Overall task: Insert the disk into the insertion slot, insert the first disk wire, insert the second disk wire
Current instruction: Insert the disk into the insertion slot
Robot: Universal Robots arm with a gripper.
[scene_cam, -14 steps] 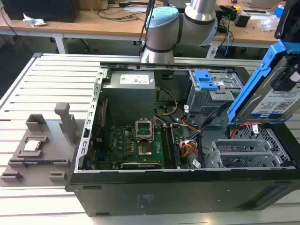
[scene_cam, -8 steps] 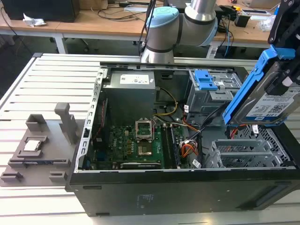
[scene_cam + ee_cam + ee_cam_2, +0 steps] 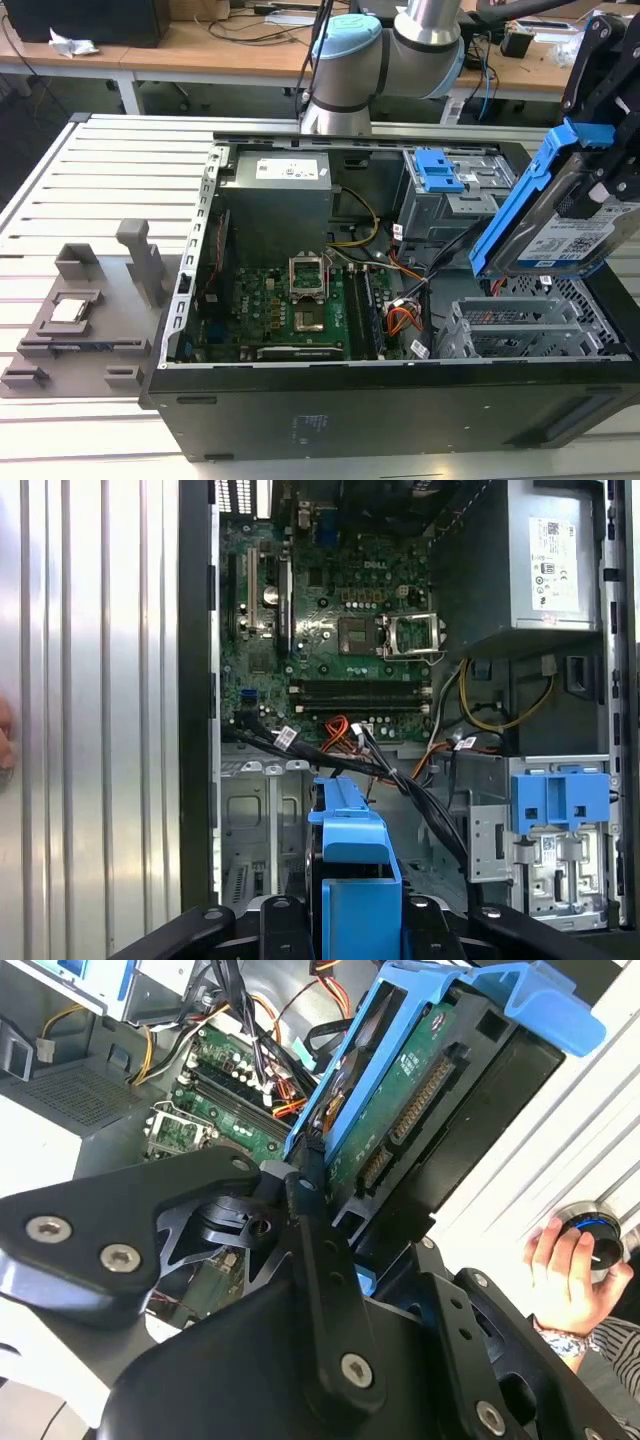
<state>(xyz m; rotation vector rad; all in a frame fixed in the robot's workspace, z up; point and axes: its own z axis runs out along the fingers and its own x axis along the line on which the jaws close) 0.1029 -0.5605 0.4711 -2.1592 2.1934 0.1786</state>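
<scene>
Holding the disk [image 3: 555, 238] over the open computer case [image 3: 380, 410], the pincer [image 3: 602, 188] is pinching its broad faces.
The disk is hanging tilted above the insertion slot [image 3: 520, 325], not yet inside it.

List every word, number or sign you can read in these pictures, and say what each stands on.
Only "DELL" on the motherboard can be read with certainty.
White label on the disk: print too small to read.
Power supply label: lines of print, too small to read in the exterior and first wrist views.
White cable tags: too small to read.
</scene>
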